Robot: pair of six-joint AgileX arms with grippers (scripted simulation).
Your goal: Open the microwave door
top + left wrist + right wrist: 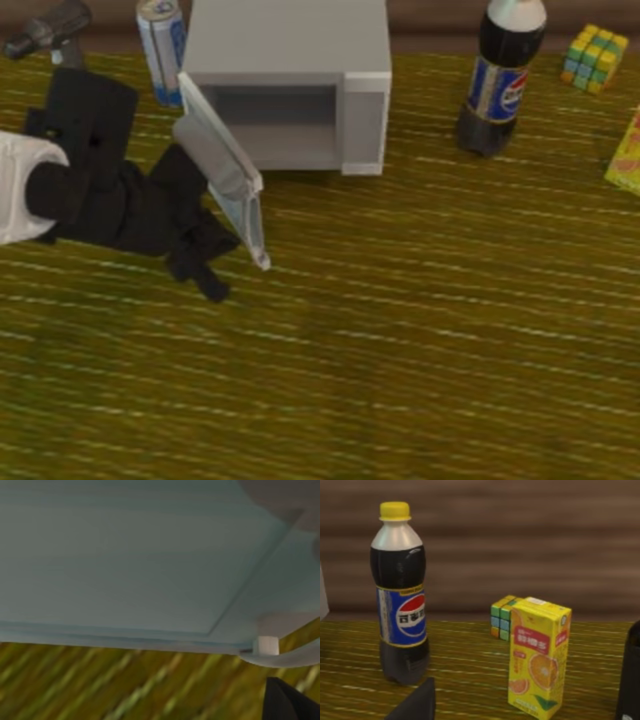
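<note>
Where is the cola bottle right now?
In the top view the cola bottle stands upright at the table's back right, between the microwave and the puzzle cube.

microwave door (125, 560) fills view | handle (287, 657) at edge | table (125, 690) beneath

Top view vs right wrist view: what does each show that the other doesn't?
Only the top view shows the microwave, the microwave door swung open toward the left, the left tool beside the door's free edge, and a can. Only the right wrist view shows the juice carton's printed front. Both show the cola bottle, the puzzle cube and the table.
</note>
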